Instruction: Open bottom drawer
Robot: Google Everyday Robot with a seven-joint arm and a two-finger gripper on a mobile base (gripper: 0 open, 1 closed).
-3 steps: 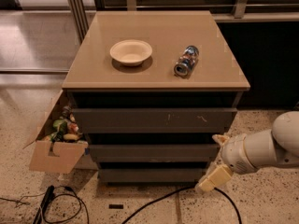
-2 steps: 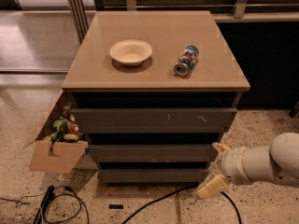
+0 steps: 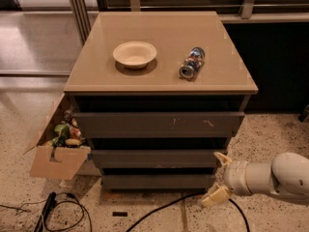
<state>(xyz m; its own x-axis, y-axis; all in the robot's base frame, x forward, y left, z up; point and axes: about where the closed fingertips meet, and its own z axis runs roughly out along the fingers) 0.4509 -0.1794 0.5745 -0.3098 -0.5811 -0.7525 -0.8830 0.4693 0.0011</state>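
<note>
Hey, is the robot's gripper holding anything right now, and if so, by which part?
Nothing is held. The gripper is open, low beside the right end of the bottom drawer, with nothing clamped between its fingers.

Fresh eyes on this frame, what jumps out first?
The robot's gripper, jaws spread, sits low at the right end of the bottom drawer, which looks shut. Next, a bowl and a can lying on its side on the cabinet top. A cluttered cardboard box sits left.
</note>
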